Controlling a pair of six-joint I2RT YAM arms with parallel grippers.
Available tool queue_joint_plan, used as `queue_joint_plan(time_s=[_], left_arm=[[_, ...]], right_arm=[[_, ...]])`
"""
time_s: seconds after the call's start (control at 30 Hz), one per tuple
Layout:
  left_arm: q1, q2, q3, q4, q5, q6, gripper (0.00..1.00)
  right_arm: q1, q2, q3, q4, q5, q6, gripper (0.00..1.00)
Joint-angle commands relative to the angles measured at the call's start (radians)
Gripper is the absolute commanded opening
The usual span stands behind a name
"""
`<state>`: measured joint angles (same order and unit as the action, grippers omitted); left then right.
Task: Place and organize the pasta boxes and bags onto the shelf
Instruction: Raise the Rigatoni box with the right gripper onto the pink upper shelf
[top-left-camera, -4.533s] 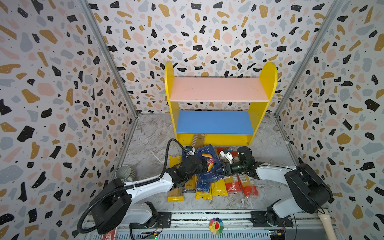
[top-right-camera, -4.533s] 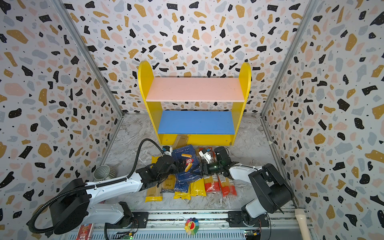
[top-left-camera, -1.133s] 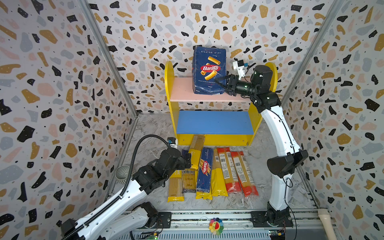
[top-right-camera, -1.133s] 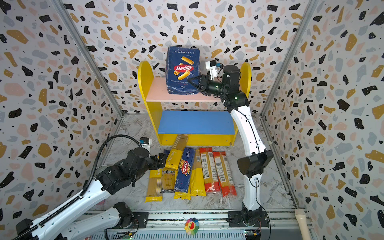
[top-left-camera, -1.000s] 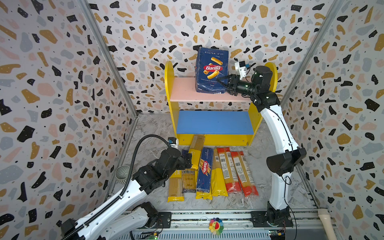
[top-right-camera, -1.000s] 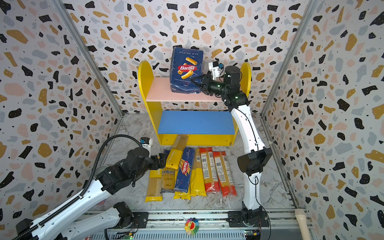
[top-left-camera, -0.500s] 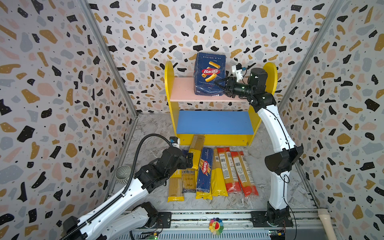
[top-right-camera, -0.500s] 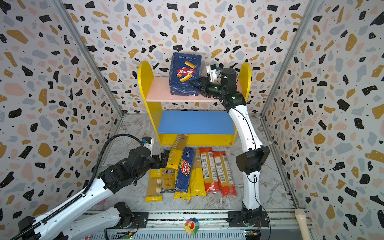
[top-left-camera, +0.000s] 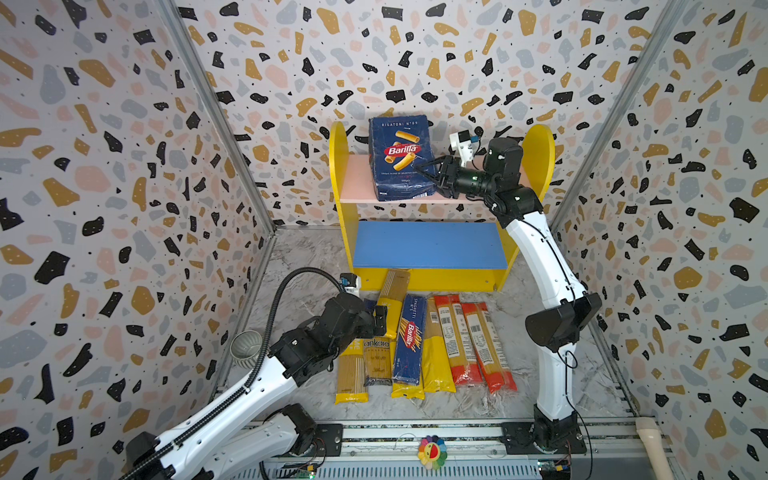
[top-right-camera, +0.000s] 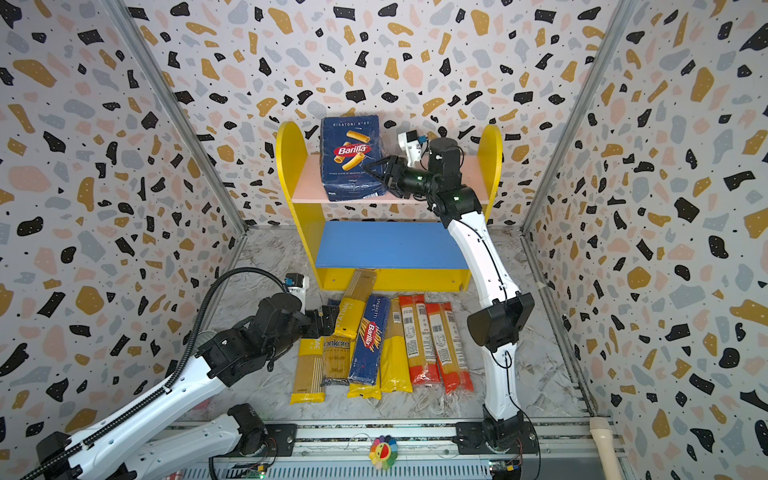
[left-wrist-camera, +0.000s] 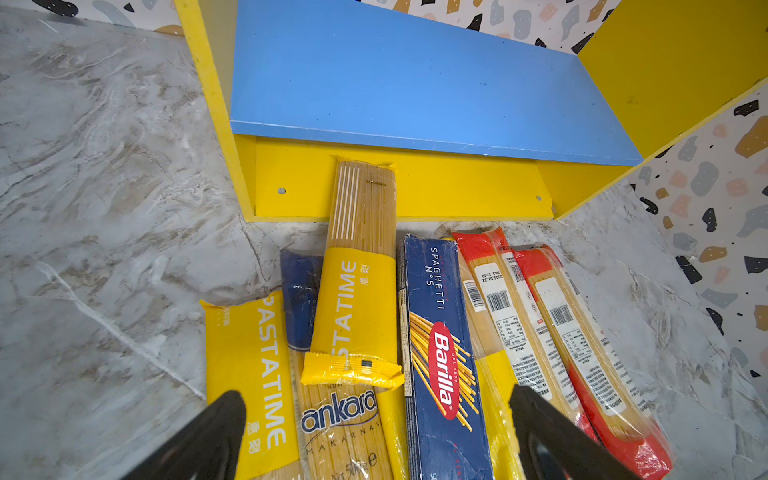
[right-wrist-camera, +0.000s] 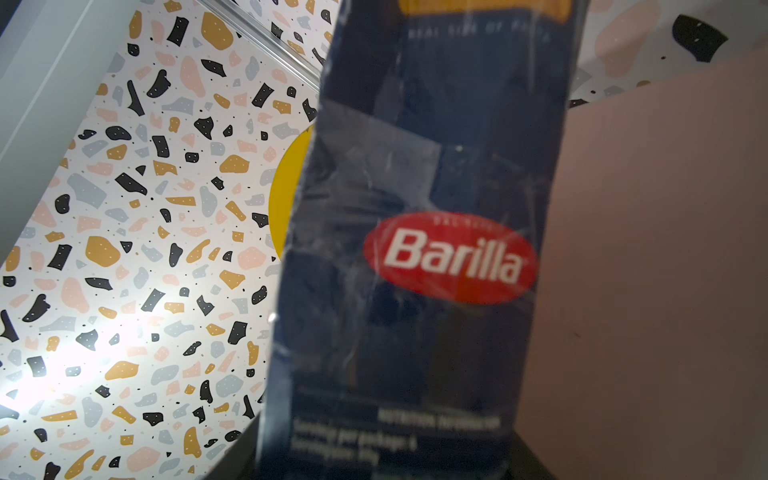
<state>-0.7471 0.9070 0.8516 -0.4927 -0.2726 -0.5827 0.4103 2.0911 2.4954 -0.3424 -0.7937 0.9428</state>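
The wide rigatoni pasta box (top-left-camera: 401, 158) (top-right-camera: 352, 158) (right-wrist-camera: 419, 257) stands upright on the pink upper board (top-left-camera: 357, 183) of the shelf (top-left-camera: 540, 158). My right gripper (top-left-camera: 428, 174) (top-right-camera: 376, 174) straddles its narrow side; whether the jaws press on it I cannot tell. On the floor before the blue lower board (top-left-camera: 428, 245) lie the narrow spaghetti box (top-left-camera: 409, 336) (left-wrist-camera: 440, 353) and the bags: two PASTATIME (left-wrist-camera: 357, 291) (left-wrist-camera: 249, 374), ankara (left-wrist-camera: 340, 415), two yellow (top-left-camera: 436, 357), two red-orange (top-left-camera: 457, 336) (top-left-camera: 486, 345). My left gripper (top-left-camera: 380, 320) (left-wrist-camera: 376, 419) hovers open over them.
A grey ribbed cup (top-left-camera: 246, 348) stands by the left wall beside the left arm. The tilted PASTATIME bag leans on the shelf's yellow base (left-wrist-camera: 457, 187). A cream handle (top-left-camera: 652, 444) lies at the front right past the rail. Patterned walls close in on three sides.
The right arm carried the rigatoni box up from the floor pile, then slid it left and down onto the pink board. The left arm has pulled back from the pile and barely moved since.
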Motion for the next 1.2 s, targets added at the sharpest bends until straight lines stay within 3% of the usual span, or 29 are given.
queue_joint_plan(time_s=[0.0, 0.33, 0.43, 0.47, 0.5, 0.83, 1.17], left_arm=[[0.003, -0.017, -0.009, 0.02, -0.002, 0.016, 1.0], [0.002, -0.049, -0.029, 0.013, -0.018, 0.017, 0.99], [0.002, -0.057, -0.03, 0.01, -0.02, 0.017, 0.99], [0.002, -0.058, -0.03, 0.01, -0.02, 0.018, 1.0], [0.002, -0.057, -0.03, 0.008, -0.02, 0.02, 0.99], [0.003, -0.043, -0.005, 0.004, -0.035, 0.017, 1.0], [0.003, 0.072, 0.179, 0.0, -0.058, 0.045, 1.0]], right_arm=[[0.014, -0.077, 0.023, 0.093, 0.002, -0.023, 0.69], [0.064, -0.076, -0.01, 0.074, 0.038, -0.037, 0.76], [0.082, -0.09, -0.023, 0.059, 0.058, -0.066, 0.85], [0.088, -0.1, -0.038, 0.063, 0.064, -0.072, 0.97], [0.093, -0.107, -0.052, 0.072, 0.064, -0.075, 0.99], [0.099, -0.188, -0.143, 0.01, 0.141, -0.162, 0.99], [0.084, -0.25, -0.194, -0.049, 0.188, -0.239, 0.99]])
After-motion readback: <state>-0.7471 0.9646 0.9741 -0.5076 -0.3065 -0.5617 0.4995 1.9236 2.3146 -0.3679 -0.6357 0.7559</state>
